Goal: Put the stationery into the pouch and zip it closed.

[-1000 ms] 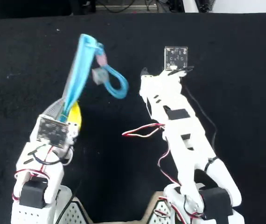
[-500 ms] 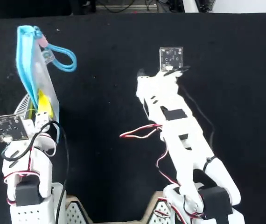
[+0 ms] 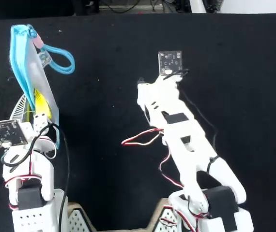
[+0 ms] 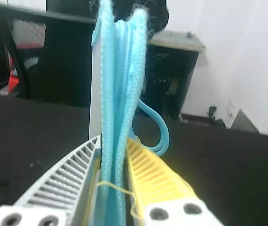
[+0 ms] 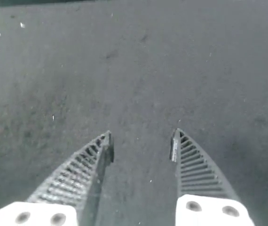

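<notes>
High camera overhead, looking down; wrist cameras close; all share table.

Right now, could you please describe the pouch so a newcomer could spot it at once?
On the black table's left side, the left gripper grips it by one end. The pouch is the one light-blue thing there, with a blue loop strap hanging from its far end.

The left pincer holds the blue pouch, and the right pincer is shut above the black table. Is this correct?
No. The right pincer is open above the black table, as the right wrist view shows. The left pincer does hold the blue pouch.
</notes>
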You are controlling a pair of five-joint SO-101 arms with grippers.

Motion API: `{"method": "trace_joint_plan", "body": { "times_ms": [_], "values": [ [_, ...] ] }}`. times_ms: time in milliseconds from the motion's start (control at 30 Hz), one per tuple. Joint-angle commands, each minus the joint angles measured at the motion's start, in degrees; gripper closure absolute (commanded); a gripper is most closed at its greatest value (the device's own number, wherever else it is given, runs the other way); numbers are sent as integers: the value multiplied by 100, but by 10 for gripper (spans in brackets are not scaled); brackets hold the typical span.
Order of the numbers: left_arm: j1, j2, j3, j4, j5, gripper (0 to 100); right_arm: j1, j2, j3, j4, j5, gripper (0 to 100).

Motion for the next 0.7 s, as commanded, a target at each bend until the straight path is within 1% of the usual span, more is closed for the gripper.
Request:
{"method": "trace_joint_plan", "body": {
  "times_ms": [0,133,300,333,433,533,667],
  "values": [
    [-4,-53,-48,-510,18,970,-97,48,-224,-141,9,804],
    [4,-44,40,-712,-35,970,-97,119,-189,-141,9,804],
    [215,-44,48,-712,-510,970,-97,127,-189,-114,9,816],
    [295,-44,48,-712,-571,970,-97,127,-189,-114,9,847],
    [479,-44,48,-703,-615,970,-88,101,-189,-114,9,994],
    [532,-44,48,-703,-615,970,-70,92,-189,-114,9,934],
    [532,-44,48,-703,-615,971,-79,92,-189,-114,9,928]
  ]
}}
